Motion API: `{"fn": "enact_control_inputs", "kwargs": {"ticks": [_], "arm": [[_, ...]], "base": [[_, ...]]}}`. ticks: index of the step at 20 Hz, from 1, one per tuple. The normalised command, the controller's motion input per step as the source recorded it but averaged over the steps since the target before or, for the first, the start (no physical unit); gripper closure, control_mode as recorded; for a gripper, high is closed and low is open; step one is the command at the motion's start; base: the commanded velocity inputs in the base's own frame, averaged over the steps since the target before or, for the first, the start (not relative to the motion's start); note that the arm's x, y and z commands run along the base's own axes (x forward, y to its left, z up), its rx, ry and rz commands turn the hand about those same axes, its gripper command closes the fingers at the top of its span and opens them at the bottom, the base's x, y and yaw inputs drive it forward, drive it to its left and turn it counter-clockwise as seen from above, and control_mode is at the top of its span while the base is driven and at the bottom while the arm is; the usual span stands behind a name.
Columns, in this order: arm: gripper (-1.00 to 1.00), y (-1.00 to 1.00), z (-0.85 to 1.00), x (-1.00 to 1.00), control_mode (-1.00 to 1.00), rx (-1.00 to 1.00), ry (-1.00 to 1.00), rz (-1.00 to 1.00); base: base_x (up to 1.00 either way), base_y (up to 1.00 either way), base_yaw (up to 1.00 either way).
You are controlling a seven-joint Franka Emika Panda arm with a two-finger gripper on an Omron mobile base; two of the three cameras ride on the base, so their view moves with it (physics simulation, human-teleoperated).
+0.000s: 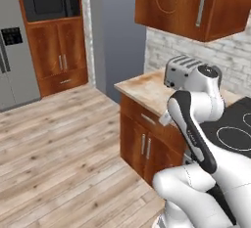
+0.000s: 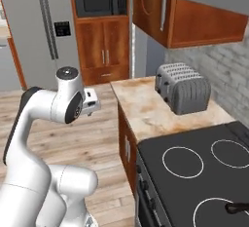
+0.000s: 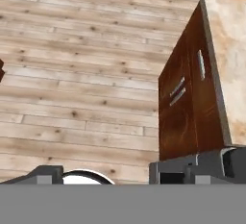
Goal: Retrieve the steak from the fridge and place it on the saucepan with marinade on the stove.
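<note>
Hanging over the wooden floor [image 3: 72, 74], I am holding my jaws [image 3: 129, 172] spread wide with nothing between them. Along them I am looking down at the planks and at a brown cabinet [image 3: 185, 103] with pale handles under the beige counter [image 3: 228, 50].

From behind on the left, the fridge [image 1: 17, 51] is standing at the far edge, grey, doors shut, a dark panel on its front, beside a black microwave [image 1: 49, 2] set in tall wooden cabinetry. A silver toaster [image 1: 184, 68] is sitting on the counter, and a corner of the stove [image 1: 235, 129] is showing past my arm.

From behind on the right, the fridge is showing its long dark vertical handles, and the stove is lying open: black and flat with white ring burners. At its lower right edge a short black handle [image 2: 238, 206] is poking in; I cannot tell whether it belongs to the saucepan. The steak I cannot make out.
</note>
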Motion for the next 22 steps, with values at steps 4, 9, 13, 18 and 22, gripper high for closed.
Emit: {"fn": "enact_control_inputs", "kwargs": {"ticks": [4, 9, 13, 18, 22], "arm": [[-1.0, 0.0, 0.0, 0.0, 1.0, 0.0, 0.0, 0.0], [-1.0, 0.0, 0.0, 0.0, 1.0, 0.0, 0.0, 0.0], [-1.0, 0.0, 0.0, 0.0, 1.0, 0.0, 0.0, 0.0], [-1.0, 0.0, 0.0, 0.0, 1.0, 0.0, 0.0, 0.0], [-1.0, 0.0, 0.0, 0.0, 1.0, 0.0, 0.0, 0.0]], "base": [[1.0, 1.0, 0.1], [1.0, 1.0, 0.0], [1.0, 0.97, 0.07], [1.0, 0.79, 0.17], [1.0, 0.69, 0.21]]}}
